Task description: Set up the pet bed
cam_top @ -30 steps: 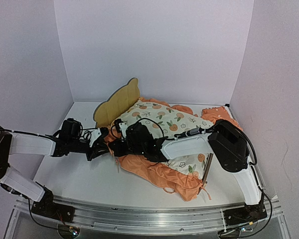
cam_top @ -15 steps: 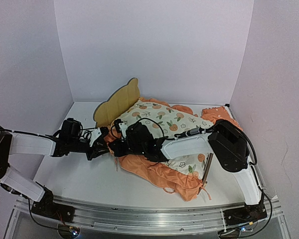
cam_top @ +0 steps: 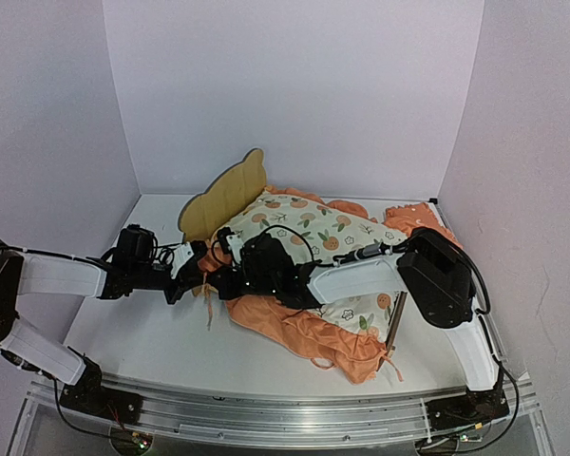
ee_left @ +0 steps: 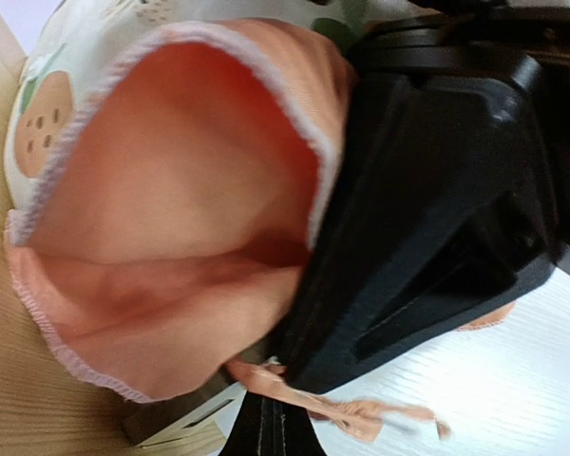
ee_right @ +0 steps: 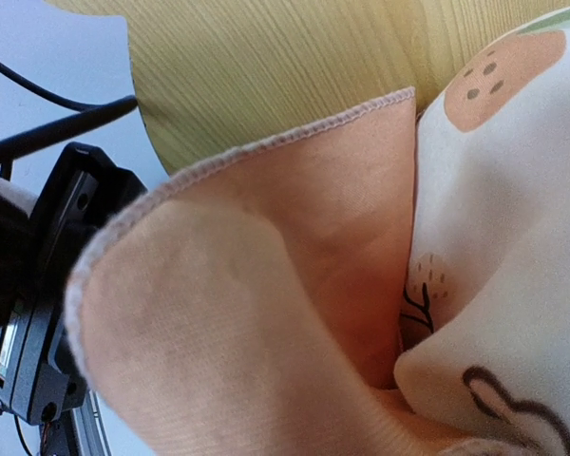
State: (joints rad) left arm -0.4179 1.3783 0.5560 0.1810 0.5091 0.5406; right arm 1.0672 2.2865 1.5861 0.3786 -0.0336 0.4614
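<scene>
Jaws clenched on left gripper and right gripper, at the mattress pad's soft orange ruffle beside the scalloped plywood pet bed.

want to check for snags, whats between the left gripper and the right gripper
A bunched fold of the mattress pad's orange ruffle fills the gap between the left gripper and the right gripper; the left wrist view shows it best.

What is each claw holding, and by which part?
Left claw pinches the orange tie ribbon of the mattress pad. Right claw is shut at the ruffle; hold cannot be told.
</scene>
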